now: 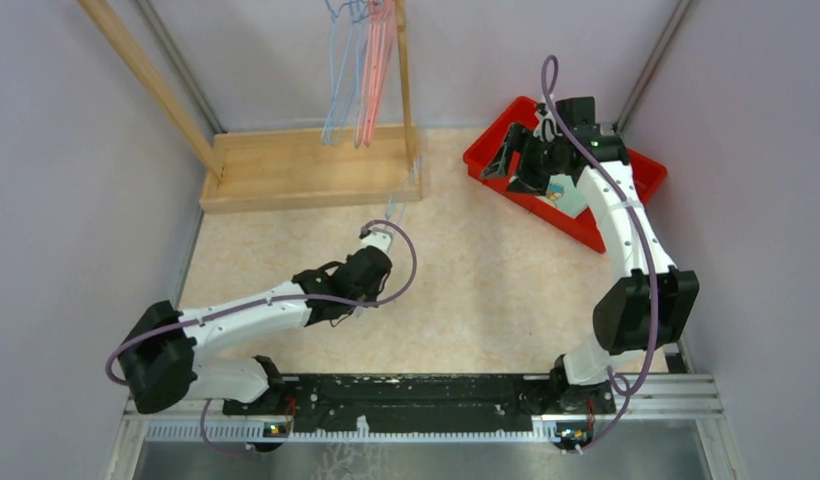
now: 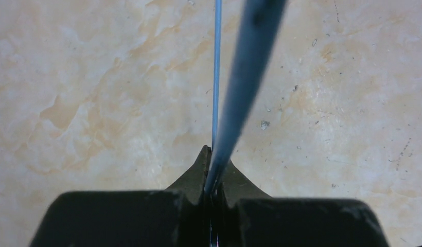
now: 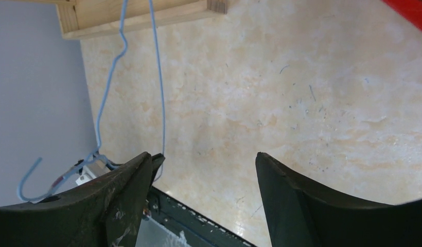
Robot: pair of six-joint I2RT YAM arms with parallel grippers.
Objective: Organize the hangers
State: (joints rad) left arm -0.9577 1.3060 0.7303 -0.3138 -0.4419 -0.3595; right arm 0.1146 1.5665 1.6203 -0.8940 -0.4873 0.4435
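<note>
Here the left gripper (image 2: 213,170) is clamped on a light blue hanger (image 2: 240,92) above the desk (image 1: 486,300), just before the wooden rack (image 1: 306,165) holding the other hangers (image 1: 361,70). The right gripper (image 3: 204,159) stands open by the red bin (image 1: 586,228).

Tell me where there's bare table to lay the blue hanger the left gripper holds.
Free: the tabletop between the left gripper with its blue hanger, the red bin and the mounting rail; the strip between the wooden rack base and the bin. Crowded: the rack base under the hanging hangers, and the bin, with the open right gripper over it.
</note>
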